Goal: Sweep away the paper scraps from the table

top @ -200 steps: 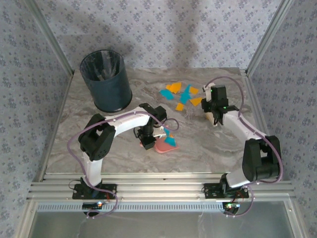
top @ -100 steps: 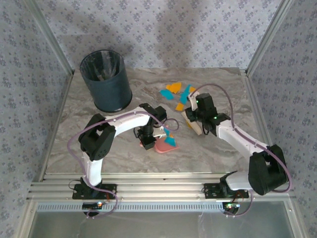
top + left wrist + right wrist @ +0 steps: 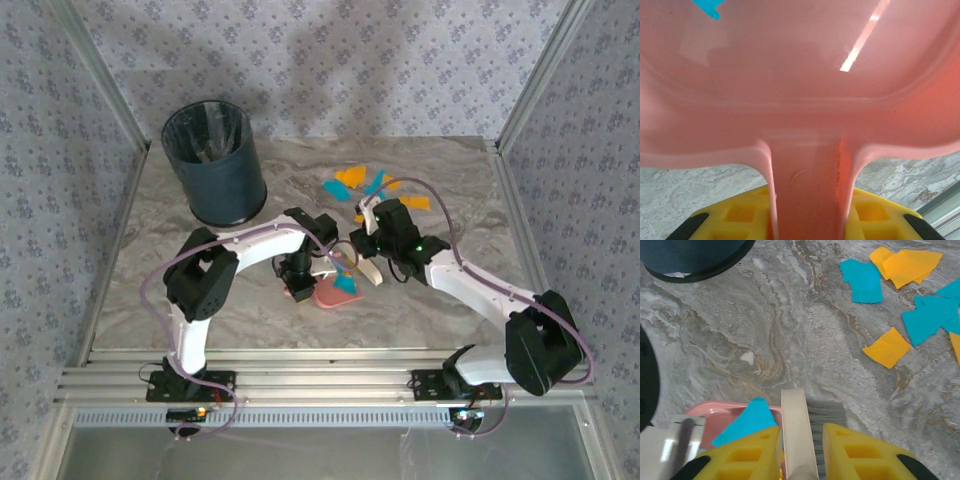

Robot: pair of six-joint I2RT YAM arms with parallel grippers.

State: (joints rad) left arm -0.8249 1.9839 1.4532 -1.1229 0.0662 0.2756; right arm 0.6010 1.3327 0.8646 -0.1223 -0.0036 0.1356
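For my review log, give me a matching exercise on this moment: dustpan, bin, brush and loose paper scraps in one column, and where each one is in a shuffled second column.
Things
1. dustpan
2. bin
3. brush
4. loose paper scraps

Places
A. gripped by the right gripper
B. lying on the table beyond the brush
C. gripped by the left gripper, with a teal scrap on it
D. standing at the table's far left corner

Pairs: 1-C, 2-D, 3-A, 4-B
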